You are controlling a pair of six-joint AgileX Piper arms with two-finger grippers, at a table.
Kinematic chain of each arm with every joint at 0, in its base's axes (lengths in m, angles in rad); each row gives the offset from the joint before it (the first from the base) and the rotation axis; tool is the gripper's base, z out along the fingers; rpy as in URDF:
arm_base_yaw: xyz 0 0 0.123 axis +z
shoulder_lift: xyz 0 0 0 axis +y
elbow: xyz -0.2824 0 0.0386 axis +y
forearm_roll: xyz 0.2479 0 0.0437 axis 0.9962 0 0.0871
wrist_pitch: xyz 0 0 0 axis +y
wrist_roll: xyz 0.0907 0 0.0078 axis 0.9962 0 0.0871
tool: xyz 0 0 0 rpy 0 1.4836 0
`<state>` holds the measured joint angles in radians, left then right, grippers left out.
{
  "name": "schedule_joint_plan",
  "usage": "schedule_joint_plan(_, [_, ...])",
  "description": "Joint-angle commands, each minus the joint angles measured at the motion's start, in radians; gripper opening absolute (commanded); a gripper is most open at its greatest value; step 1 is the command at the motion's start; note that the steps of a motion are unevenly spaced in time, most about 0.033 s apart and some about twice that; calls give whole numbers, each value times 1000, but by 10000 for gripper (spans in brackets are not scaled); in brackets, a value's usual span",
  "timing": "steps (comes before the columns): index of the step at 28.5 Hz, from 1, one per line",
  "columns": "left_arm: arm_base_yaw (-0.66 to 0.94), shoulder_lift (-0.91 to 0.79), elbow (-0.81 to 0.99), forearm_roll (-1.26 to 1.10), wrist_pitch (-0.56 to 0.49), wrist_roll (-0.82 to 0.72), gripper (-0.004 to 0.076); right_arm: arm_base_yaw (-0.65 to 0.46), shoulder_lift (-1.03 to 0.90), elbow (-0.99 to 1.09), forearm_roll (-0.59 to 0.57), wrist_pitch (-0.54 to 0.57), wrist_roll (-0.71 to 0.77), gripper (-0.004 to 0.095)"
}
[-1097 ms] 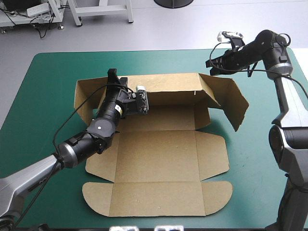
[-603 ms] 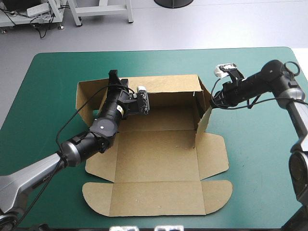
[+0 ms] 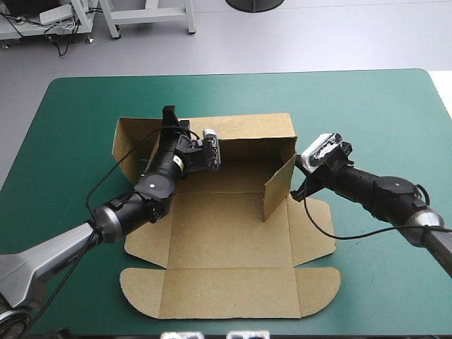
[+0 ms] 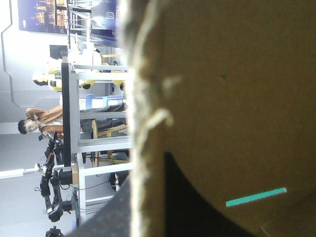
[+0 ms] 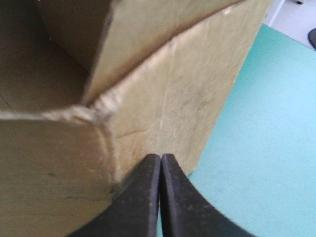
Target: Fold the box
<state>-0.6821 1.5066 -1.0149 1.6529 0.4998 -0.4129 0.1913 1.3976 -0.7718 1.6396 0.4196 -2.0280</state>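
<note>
A: High view, upper left of centre: the left gripper (image 3: 169, 113) sits on the top edge of the rear wall (image 3: 247, 128). Jaws?
B: Clamped on the board. The left wrist view shows the edge pinched between them. The box (image 3: 226, 233) lies mid-frame on the desk (image 3: 367, 106), base and lid flat, rear wall raised.
A: Handling?
B: A light, stiff sheet, I judge. It bends only at the creases and likely slides on the cover. Best taken by a free edge close to a crease.
A: Right of centre?
B: The side flap (image 3: 280, 185) stands upright, angled inward. The right gripper (image 3: 296, 191) has its jaws closed to a point, holding nothing, tip at the flap's outer face.
A: Surface, room?
B: Teal-green cover (image 3: 85, 106), smooth. It shows bare on every side of the box, widest at the right.
</note>
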Motion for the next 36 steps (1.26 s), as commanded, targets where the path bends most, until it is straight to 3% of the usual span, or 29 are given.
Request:
schedule_joint_plan(1, [-8,-23,-25,9,39,-6,-8,-11,-46,18,94,20,12,-6])
schedule_joint_plan(4, [-8,-23,-25,0,44,-6,-8,-49,-46,23,-56,140,144,126])
schedule_joint_plan(7, [-8,-23,-25,-13,36,-3,-8,-109,-46,23,-158,273,221,434])
schedule_joint_plan(8, [-8,-23,-25,-13,28,-3,-8,-117,-46,23,-145,287,201,580])
schedule_joint_plan(10, [-10,-23,-25,-13,16,-3,-8,-117,-46,23,-107,297,151,663])
schedule_joint_plan(12, [-17,-23,-25,-14,11,-3,-8,-109,-44,23,-87,294,122,656])
schedule_joint_plan(16, [-40,-23,-25,-15,-10,-3,-8,-74,-43,21,-27,179,56,648])
schedule_joint_plan(23, [-60,-10,-25,-39,-20,-3,-8,15,-4,-31,31,155,43,647])
schedule_joint_plan(27, [-76,-10,-25,-98,-6,-3,-8,103,7,-58,142,-99,39,641])
schedule_joint_plan(29, [-87,-10,-25,-121,-7,-3,-8,149,7,-68,171,-240,58,587])
schedule_joint_plan(30, [-94,-10,-25,-123,-10,-3,-2,166,7,-70,171,-260,75,540])
schedule_joint_plan(34, [-121,-10,-25,-125,6,-3,50,216,7,-70,169,-232,105,302])
schedule_joint_plan(36, [-140,-12,-25,-135,23,-3,150,232,7,-70,169,-259,113,165])
